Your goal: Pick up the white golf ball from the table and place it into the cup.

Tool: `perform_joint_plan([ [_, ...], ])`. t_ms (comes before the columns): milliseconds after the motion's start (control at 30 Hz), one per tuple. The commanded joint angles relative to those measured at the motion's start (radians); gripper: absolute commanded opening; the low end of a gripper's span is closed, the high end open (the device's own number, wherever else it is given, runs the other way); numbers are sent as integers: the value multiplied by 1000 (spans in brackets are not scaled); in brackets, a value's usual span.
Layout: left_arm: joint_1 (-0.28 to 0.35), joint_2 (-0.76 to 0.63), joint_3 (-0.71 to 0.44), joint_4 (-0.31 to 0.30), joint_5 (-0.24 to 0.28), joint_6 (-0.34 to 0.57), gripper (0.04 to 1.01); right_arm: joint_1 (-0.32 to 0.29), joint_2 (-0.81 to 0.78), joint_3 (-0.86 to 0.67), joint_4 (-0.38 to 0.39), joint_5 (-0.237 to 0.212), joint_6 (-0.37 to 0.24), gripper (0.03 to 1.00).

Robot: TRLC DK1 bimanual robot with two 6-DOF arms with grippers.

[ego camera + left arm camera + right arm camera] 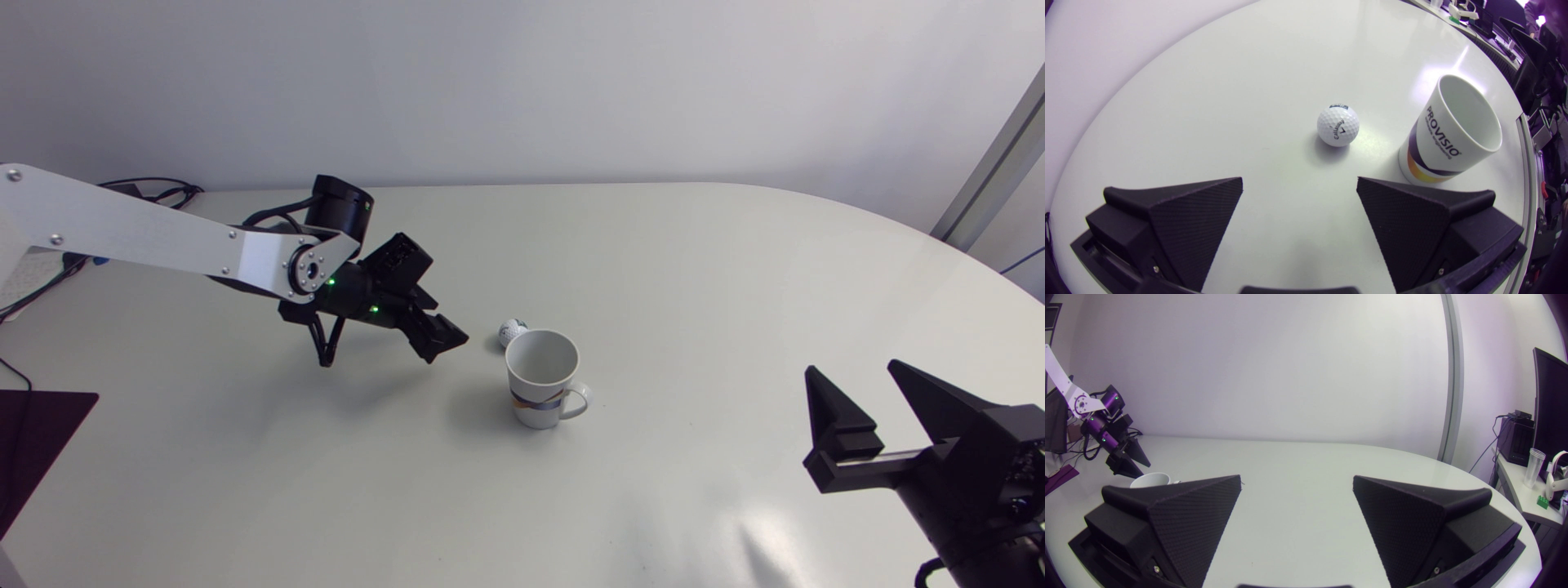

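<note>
Left gripper [1299, 179] is hovering with fingers [1200, 220] spread wide, touching nothing; white golf ball [1338, 125] is lying ahead, cup [1449, 130] beside it. Right gripper [850, 367] is gaping empty; in head view, cup is half-hiding ball.

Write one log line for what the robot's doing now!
golf ball: on table, beside cup | left hand: open, short of ball | right hand: open, far off

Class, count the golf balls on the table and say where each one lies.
1. The golf ball lies on the table beside the cup, ahead of the left claw. The cup looks empty.
</note>
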Motion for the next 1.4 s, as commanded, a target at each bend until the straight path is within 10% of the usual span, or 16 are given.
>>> perform_joint_plan([
  [0, -12, 60, 63, -2, 25, 8, 1000, 10, 12, -37, -22, -6, 27, 964],
  [567, -76, 200, 351, -347, 4, 110, 1000, 12, 13, -37, -22, -6, 30, 964],
  [1367, -148, 313, 557, -531, -87, 153, 1000, 12, 17, -37, -22, -4, 31, 964],
])
